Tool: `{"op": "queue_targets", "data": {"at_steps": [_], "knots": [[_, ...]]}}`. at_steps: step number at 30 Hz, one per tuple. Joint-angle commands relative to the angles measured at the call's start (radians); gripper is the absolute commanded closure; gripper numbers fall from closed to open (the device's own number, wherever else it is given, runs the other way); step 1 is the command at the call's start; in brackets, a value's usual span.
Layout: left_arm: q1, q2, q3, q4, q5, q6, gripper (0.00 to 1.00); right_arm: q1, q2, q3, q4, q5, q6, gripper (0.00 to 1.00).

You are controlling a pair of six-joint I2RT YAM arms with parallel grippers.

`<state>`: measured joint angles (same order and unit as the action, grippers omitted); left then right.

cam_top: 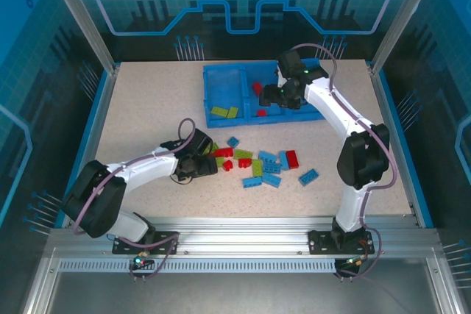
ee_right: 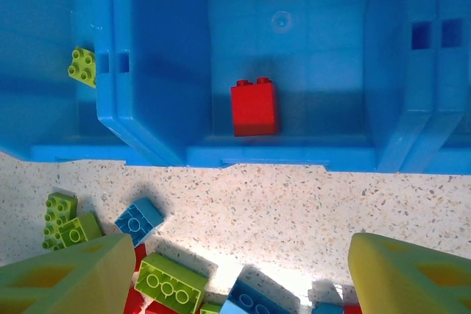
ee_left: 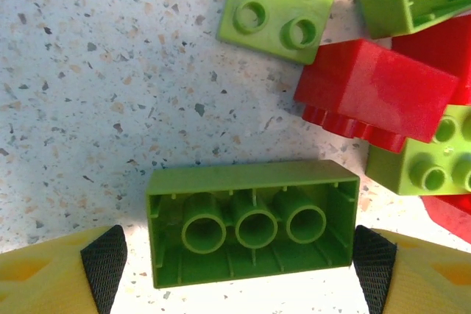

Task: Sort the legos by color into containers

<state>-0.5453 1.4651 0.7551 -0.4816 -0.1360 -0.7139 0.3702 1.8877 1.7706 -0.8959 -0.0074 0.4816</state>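
Note:
The blue tray (cam_top: 224, 84) stands at the back, with lime green legos (cam_top: 224, 112) in its left compartment and red ones (cam_top: 258, 90) in the middle. A mixed pile of red, green and light blue legos (cam_top: 257, 164) lies mid-table. My left gripper (cam_top: 200, 165) is low at the pile's left end, open around a green brick (ee_left: 252, 222) lying hollow side up; the right pad (ee_left: 374, 264) is at its end and the left pad (ee_left: 104, 266) stands slightly off. My right gripper (cam_top: 278, 96) hovers over the tray (ee_right: 280, 156), open and empty, with a red brick (ee_right: 255, 106) below.
A lone light blue brick (cam_top: 308, 176) lies right of the pile, and a red one (cam_top: 291, 158) sits at the pile's right edge. Red (ee_left: 375, 90) and green (ee_left: 283, 5) bricks crowd just beyond the left gripper. Bare table stretches to the left.

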Motion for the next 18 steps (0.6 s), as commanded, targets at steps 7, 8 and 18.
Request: {"op": "queue_targets", "data": {"at_steps": [7, 8, 18], "knots": [[-0.003, 0.065, 0.061, -0.002, -0.017, -0.015, 0.19, -0.019, -0.048, -0.052, 0.02, 0.005, 0.012, 0.22], [-0.002, 0.07, 0.062, -0.002, -0.019, -0.015, 0.21, -0.02, -0.05, -0.058, 0.021, 0.006, 0.013, 0.22], [-0.003, 0.0, 0.05, -0.044, -0.066, -0.029, 0.42, -0.014, -0.113, -0.138, 0.028, 0.036, -0.017, 0.22]]}}
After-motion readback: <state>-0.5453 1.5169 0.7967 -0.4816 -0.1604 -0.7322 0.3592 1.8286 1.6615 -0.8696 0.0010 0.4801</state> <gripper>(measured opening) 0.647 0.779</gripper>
